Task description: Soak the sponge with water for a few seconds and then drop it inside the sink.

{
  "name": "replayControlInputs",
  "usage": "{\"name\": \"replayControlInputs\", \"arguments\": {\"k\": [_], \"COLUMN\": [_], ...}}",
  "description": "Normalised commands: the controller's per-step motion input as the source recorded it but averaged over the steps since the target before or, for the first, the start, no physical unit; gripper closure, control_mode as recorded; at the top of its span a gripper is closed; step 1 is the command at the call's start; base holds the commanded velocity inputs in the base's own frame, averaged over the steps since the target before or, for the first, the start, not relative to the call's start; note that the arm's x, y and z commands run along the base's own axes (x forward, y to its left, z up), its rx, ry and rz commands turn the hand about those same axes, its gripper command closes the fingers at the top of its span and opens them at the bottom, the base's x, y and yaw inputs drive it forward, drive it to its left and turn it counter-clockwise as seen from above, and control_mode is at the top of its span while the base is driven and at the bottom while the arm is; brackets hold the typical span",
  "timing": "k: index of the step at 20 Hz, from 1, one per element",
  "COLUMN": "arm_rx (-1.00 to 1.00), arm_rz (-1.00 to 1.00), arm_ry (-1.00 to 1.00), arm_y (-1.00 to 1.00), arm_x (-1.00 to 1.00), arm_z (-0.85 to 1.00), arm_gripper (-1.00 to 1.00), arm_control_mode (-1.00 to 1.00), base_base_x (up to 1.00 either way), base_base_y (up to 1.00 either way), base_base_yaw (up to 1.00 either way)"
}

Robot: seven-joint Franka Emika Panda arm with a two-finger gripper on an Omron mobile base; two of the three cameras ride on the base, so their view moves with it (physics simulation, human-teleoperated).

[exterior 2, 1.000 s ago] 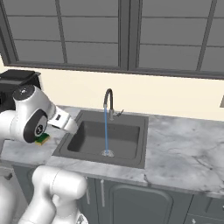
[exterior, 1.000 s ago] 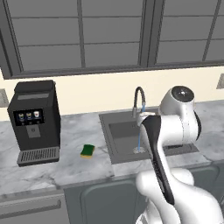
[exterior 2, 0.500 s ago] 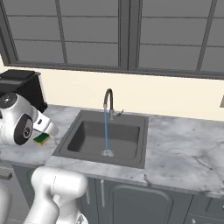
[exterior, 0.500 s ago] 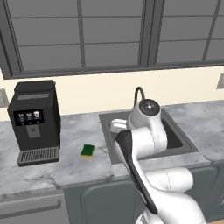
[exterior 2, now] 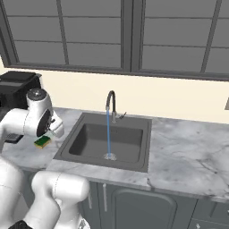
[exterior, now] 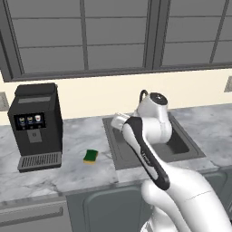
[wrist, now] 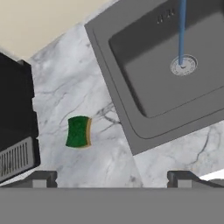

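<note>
Sponge (wrist: 78, 131): small rectangular block, green scouring layer on top, yellow body showing along one edge. Lies flat on the marble counter (wrist: 109, 162), between the coffee machine (exterior: 36, 124) and the sink (exterior 2: 134, 161), apart from both and touching neither.

Sink: dark grey recessed basin with a round silvery drain (wrist: 183, 65) on its floor. Nothing lies in the basin.

Water (exterior 2: 108, 134): thin blue stream running straight down from the gooseneck faucet (exterior 2: 110, 99) onto the drain.

Gripper (wrist: 111, 177): fingers spread wide, nothing between them. It hangs high above the counter, looking down; the sponge sits off to one side of the gap, not yet centred.

Task stage (judged): sponge untouched and dry; pick-up, soak and drop all remain.

Handling (judged): light, soft and compressible. A firm squeeze will flatten it rather than break it, so the risk is deformation or a skewed grip, not damage. The green face should be rough enough to hold well. Once wet, it will likely be heavier and slicker.

Hold point (judged): across the narrower width, fingers on the two long side faces at mid-length, descending low enough to catch the yellow body instead of only the top layer.

Next move needs (judged): shift sideways over the sponge, align the fingers with its short axis, then lower.
</note>
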Motion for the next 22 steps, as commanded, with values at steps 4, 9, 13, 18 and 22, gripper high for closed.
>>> {"name": "replayControlInputs", "arguments": {"k": [4, 9, 13, 18, 22], "arm_rx": [0.03, -0.08, -0.05, 0.00, 0.00], "arm_rz": [0.01, 0.00, 0.00, 0.00, 0.00], "arm_ry": [0.31, 0.22, 0.08, 0.00, -0.01], "arm_y": [0.25, 0.34, 0.25, 0.01, 0.03], "arm_x": [0.00, 0.03, 0.06, 0.08, 0.01], "arm_z": [0.00, 0.00, -0.17, -0.42, -0.60], "arm_gripper": [-1.00, -1.00, -1.00, -1.00, -1.00], "arm_control_mode": [-1.00, -1.00, -1.00, -1.00, -1.00], "base_base_x": [0.00, 0.00, 0.00, 0.00, 0.00], "base_base_y": [0.00, 0.00, 0.00, 0.00, 0.00], "base_base_yaw": [0.00, 0.00, 0.00, 0.00, 0.00]}}
